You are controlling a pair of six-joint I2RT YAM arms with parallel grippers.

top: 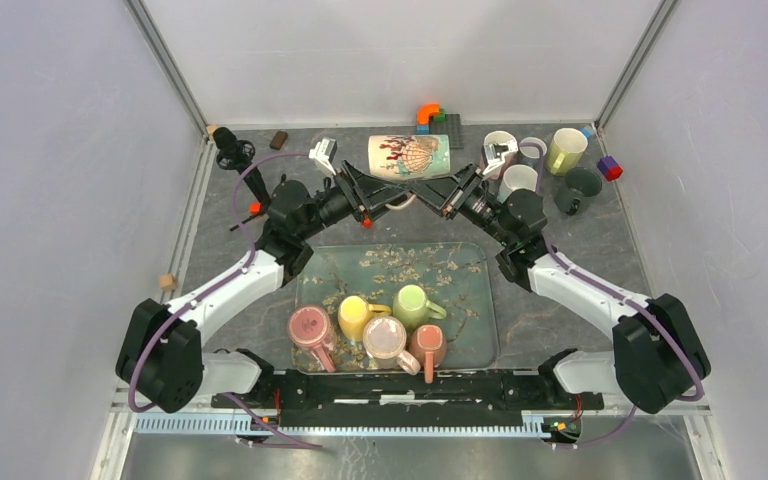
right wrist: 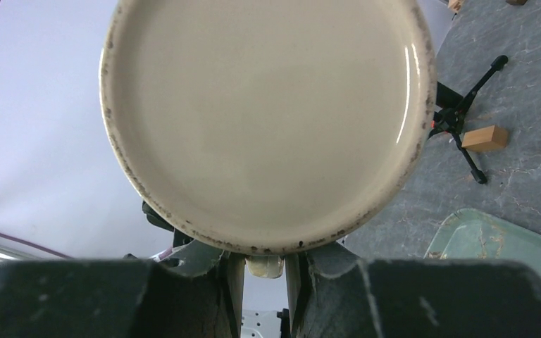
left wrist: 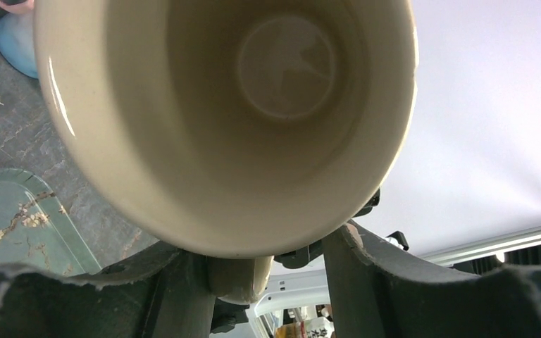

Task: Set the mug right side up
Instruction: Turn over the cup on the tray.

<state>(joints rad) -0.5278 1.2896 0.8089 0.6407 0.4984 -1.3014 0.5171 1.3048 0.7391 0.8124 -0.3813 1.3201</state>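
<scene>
Mug (top: 409, 156): a large cream mug with a printed picture. It lies on its side in the air above the worktop, near the middle of the far edge. It is not yet upright.
Mug mouth: it faces the left wrist camera, which looks into the bare inside.
Mug base: it faces the right wrist camera.
Handle (right wrist: 264, 266): it points down and toward the near edge, between the two arms.
Left gripper (top: 380, 198): it comes to the mug from the left. Its jaws are half wide, one on each side of the handle, and a gap shows at one finger.
Right gripper (top: 438, 197): it comes from the right. Its jaws are narrow and press on the handle from both sides.
Tray (top: 400, 265): a green tray with a blossom print, at the middle of the near edge. Five small mugs (top: 385, 338) stand on its near half.
Other mugs (top: 566, 150): a group stands by the far right corner of the worktop.
</scene>
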